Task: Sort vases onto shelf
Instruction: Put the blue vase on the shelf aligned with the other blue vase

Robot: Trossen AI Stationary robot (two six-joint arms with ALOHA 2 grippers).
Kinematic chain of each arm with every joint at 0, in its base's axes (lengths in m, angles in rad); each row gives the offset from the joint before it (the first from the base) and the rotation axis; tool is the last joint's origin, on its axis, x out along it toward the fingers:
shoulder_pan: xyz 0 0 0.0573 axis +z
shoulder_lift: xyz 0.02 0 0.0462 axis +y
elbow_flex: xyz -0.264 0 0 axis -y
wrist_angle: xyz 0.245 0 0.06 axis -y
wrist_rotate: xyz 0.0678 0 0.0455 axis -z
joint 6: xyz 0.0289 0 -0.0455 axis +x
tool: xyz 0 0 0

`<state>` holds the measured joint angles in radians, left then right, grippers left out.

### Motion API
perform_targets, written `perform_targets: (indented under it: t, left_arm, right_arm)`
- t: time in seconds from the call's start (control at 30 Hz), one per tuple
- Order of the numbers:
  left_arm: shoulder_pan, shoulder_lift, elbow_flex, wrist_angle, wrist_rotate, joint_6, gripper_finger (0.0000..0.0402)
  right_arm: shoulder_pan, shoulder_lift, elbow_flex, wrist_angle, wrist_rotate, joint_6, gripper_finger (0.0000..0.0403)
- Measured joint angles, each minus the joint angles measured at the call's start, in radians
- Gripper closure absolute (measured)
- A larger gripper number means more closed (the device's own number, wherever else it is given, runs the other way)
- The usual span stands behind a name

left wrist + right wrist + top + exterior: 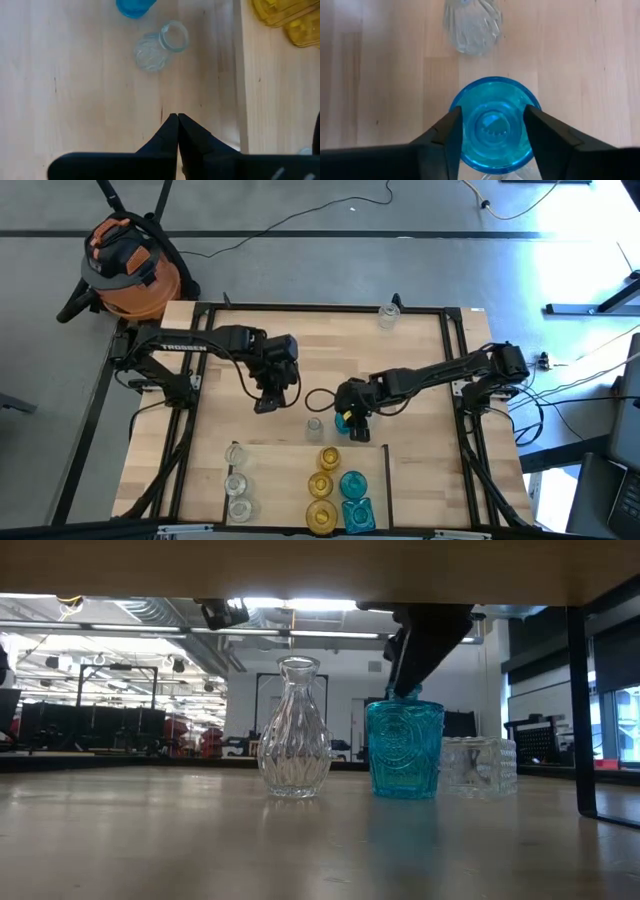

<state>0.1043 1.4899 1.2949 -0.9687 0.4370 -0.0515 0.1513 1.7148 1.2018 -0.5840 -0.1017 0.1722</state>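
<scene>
My right gripper [347, 420] [492, 109] reaches down from above onto a teal-blue round vase [343, 422] [405, 750] that stands on the table, just off the far edge of the shelf [280, 490]. A clear fluted vase [315, 426] [293, 730] stands upright on its base beside it, on the left. My left gripper [266, 404] [177, 117] hovers shut, to the left of and beyond the clear vase, touching nothing. On the shelf stand clear vases [236, 480], amber vases [324, 485] and teal vases [353, 498]. My right gripper is still part open around the teal vase's rim [495, 82], with one finger [451, 137] on each outer side. The fingers come from above, pointing down. The vase is upright with its base [405, 792] on the table.
A clear square vase [388, 313] [480, 768] stands alone near the table's far edge. A black cable loop [320, 398] lies between the two grippers. Black frame rails [455, 350] border the table. An orange shop vacuum [125, 265] sits on the floor beyond the far left corner.
</scene>
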Motion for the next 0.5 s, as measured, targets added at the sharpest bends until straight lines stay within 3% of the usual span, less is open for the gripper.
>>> perform_targets:
  t: [0.17, 0.43, 0.5]
  left_arm:
    - [-0.003, 0.0, 0.0, 0.0, -0.001, -0.02, 0.04]
    - [-0.003, 0.0, 0.0, 0.001, -0.001, -0.025, 0.04]
    - [-0.003, 0.0, 0.0, 0.001, -0.005, -0.025, 0.04]
  right_arm:
    - [0.014, 0.001, -0.002, 0.014, 0.043, 0.003, 0.0212]
    - [0.079, 0.001, -0.002, 0.013, 0.145, 0.003, 0.0318]
    - [0.086, -0.003, -0.002, 0.013, 0.152, 0.003, 0.0319]
